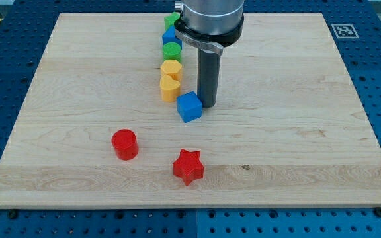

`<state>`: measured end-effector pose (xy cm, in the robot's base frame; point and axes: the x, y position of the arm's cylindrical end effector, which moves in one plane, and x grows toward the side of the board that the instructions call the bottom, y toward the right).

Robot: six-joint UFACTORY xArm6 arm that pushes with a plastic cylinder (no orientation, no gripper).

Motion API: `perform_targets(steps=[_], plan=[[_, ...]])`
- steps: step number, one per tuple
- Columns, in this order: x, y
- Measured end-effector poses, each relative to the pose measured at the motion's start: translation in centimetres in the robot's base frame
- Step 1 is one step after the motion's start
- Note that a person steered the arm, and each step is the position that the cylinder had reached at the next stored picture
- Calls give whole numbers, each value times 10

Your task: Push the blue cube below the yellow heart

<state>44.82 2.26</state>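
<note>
The blue cube (190,107) lies near the middle of the wooden board (296,132). The yellow heart (169,87) sits just up and to the left of it, nearly touching. My tip (208,104) is on the board right beside the cube's upper right edge, touching or almost touching it. The dark rod rises from there to the arm's head at the view's top.
Above the heart a column of blocks runs toward the view's top: a yellow hexagon (171,68), a green round block (172,50), a blue block (169,36) and a green block (172,21). A red cylinder (125,143) and a red star (188,166) lie lower down.
</note>
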Motion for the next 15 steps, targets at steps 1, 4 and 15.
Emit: perform_targets(steps=[1, 4, 15], plan=[[0, -2], [-2, 34], [15, -16]])
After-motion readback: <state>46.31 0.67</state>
